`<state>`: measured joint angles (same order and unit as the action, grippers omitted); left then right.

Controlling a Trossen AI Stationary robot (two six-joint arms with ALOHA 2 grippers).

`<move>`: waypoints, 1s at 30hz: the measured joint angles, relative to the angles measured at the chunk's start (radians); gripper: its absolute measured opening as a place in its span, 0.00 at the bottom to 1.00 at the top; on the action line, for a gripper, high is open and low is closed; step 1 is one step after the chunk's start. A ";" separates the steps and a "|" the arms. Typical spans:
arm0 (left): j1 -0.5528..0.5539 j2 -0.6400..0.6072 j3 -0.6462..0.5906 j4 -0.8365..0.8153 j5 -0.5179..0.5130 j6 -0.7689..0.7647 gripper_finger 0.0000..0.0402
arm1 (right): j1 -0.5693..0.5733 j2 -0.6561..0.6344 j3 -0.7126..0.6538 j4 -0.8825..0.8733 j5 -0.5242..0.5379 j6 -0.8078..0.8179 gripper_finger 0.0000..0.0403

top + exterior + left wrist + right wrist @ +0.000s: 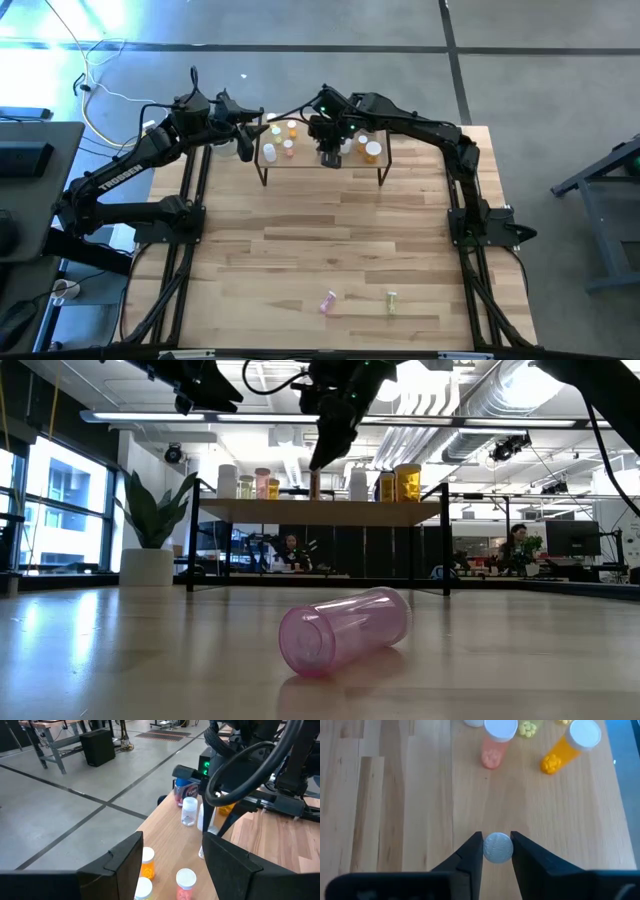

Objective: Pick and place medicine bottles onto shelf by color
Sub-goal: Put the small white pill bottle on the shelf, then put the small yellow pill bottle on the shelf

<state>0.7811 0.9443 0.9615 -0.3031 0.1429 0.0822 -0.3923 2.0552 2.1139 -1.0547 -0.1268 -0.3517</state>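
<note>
The shelf (310, 163) stands at the table's far edge with several medicine bottles upright on it (405, 482). My right gripper (498, 851) points down over the shelf's middle, shut on a small silver-capped bottle (498, 848), seen under the fingers in the low view (314, 485). My left gripper (172, 867) hovers open above the shelf's left end, over an orange bottle (147, 862) and a pink-filled one (186, 882). A pink bottle (327, 301) and a yellow-green bottle (391, 301) lie on their sides near the table's near edge. My right gripper pinches the silver-capped bottle by its round cap (498, 840), one finger on each side. The fingers (472, 852) come from above, pointing down. The bottle stands upright with its base on the shelf board (314, 498).
Beyond my right gripper stand a pink-filled bottle (496, 742) and an orange one (567, 747). A blue bottle (181, 790) and a clear one (189, 811) stand near the shelf's far side. A white plant pot (146, 567) stands to the left. The table's middle (320, 235) is bare wood.
</note>
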 joint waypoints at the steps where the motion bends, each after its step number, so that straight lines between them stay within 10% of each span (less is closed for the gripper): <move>1: 0.000 0.000 0.000 0.000 0.000 0.000 0.48 | 0.000 0.000 0.000 -0.003 0.000 -0.007 0.22; 30: 0.000 0.000 0.000 -0.016 0.000 0.000 0.48 | 0.001 -0.002 0.000 0.031 0.019 0.029 0.33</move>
<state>0.7811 0.9443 0.9615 -0.3191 0.1429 0.0822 -0.3910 2.0534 2.1139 -1.0234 -0.1081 -0.3225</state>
